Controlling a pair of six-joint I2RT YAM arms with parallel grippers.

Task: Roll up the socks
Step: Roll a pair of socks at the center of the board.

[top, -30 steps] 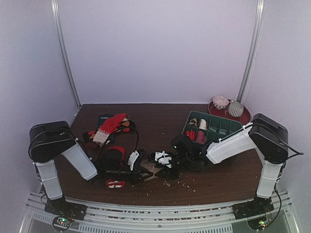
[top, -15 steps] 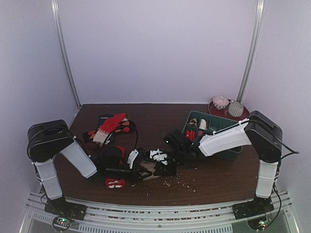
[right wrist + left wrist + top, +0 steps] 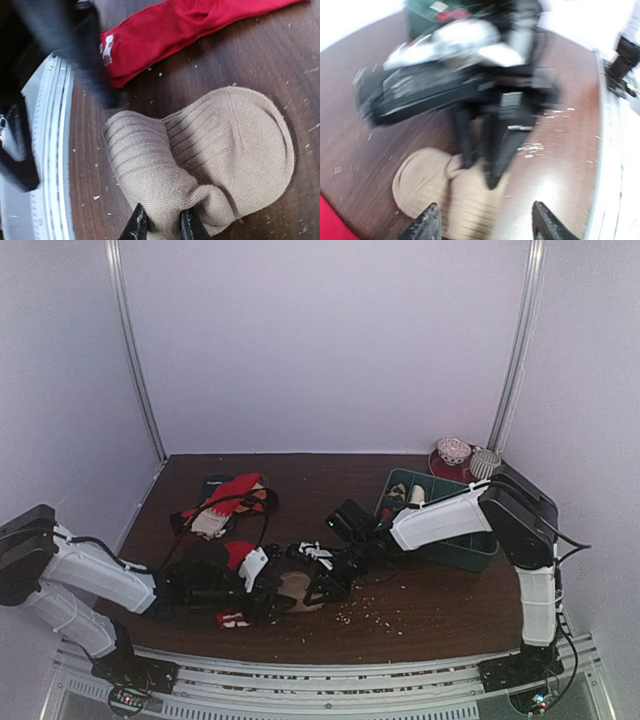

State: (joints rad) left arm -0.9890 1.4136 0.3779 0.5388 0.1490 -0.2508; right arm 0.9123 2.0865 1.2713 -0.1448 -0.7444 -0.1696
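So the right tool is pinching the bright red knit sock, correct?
No, the right tool pinches the ribbed tan-brown knit sock, as the right wrist view shows; the bright red knit sock lies apart from it.

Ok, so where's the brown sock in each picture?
Top: the brown sock lies at the front middle of the table.
Left wrist: the brown sock is low and left of middle, under the right pincer.
Right wrist: the brown sock fills the middle, pinched at the bottom edge.
Landmark: the red sock lies beside it in all three.
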